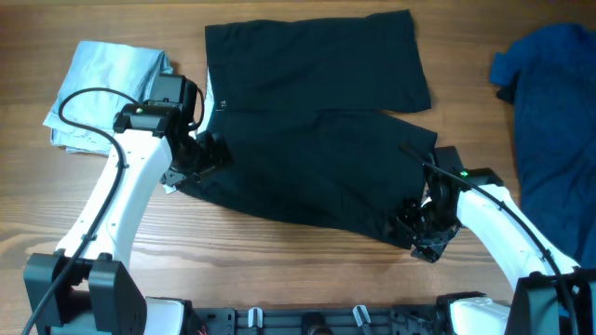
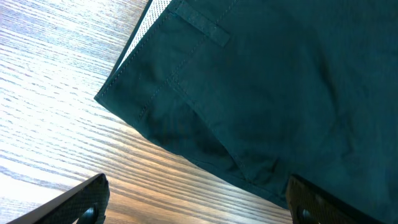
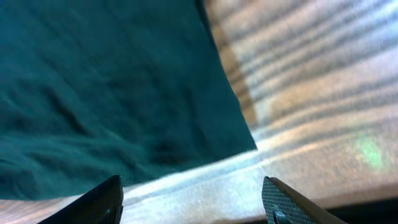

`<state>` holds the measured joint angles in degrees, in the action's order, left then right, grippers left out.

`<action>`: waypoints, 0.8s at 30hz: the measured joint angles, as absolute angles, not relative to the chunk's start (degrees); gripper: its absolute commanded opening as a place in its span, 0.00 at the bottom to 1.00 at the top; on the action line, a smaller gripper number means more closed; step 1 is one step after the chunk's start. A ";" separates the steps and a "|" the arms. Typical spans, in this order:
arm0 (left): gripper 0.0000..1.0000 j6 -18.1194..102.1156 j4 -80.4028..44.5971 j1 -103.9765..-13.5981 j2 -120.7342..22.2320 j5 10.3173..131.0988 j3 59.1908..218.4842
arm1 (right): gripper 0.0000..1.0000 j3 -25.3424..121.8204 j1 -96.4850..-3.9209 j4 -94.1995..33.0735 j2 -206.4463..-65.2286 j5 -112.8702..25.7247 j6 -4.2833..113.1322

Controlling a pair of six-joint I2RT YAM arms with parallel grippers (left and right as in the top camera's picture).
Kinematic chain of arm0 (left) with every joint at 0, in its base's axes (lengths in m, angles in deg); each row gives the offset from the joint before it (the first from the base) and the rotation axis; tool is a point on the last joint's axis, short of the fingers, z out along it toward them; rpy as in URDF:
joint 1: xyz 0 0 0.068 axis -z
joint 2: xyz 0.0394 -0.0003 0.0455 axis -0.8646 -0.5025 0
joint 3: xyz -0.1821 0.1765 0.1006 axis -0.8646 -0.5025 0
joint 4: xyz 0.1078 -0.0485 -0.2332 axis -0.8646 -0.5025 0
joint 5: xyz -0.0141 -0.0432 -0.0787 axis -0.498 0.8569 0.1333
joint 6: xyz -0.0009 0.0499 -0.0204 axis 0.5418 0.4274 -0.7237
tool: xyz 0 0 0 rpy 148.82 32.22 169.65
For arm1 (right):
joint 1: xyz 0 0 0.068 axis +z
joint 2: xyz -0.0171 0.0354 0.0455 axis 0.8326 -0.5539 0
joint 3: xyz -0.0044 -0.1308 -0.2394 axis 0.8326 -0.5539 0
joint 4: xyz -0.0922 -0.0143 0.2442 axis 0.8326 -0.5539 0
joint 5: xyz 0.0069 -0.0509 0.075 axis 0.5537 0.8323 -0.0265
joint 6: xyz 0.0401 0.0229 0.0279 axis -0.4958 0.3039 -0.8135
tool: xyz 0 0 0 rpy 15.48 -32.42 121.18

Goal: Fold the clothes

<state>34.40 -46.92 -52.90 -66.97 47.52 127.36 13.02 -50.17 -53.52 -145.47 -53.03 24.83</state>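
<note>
Find the black shorts (image 1: 317,140) spread flat across the table (image 1: 279,270), long axis running left to right: waistband corner (image 2: 102,96) just ahead of the wide-open, empty left gripper (image 1: 203,156), near hem corner (image 3: 252,146) beside the right gripper (image 1: 421,226), likewise parted and holding nothing, each end nearest its own arm.

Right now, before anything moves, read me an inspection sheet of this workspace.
Surface: wooden table, bare grain showing.
Job's things: black shorts spread flat at centre; pale blue denim piece folded at far left; royal-blue garment bunched at right edge.
Clutter: nothing seen.
Tools: left tool open, empty, over the shorts' waistband corner; right tool open, empty, over the shorts' near hem corner.
Cables: black cable looping from the left arm across the denim piece; second cable along the right arm.
Surroundings: black base hardware along the near edge.
</note>
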 measured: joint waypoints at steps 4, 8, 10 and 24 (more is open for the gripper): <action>0.91 34.38 -47.09 -52.90 -66.97 47.52 127.36 | 0.73 11.16 -50.17 -50.66 -145.47 -53.00 22.84; 0.91 34.38 -47.05 -52.90 -66.97 47.52 127.36 | 0.73 9.17 -50.17 -51.38 -145.47 -53.03 21.42; 0.91 34.38 -47.05 -52.90 -66.97 47.52 127.36 | 0.74 8.49 -50.17 -50.70 -145.47 -52.57 20.81; 0.91 34.38 -47.05 -52.90 -66.97 47.52 127.36 | 0.66 7.44 -50.17 -44.28 -145.40 -50.32 16.52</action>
<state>34.38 -47.05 -52.90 -66.97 47.52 127.36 7.44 -50.17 -44.28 -145.40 -50.32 16.52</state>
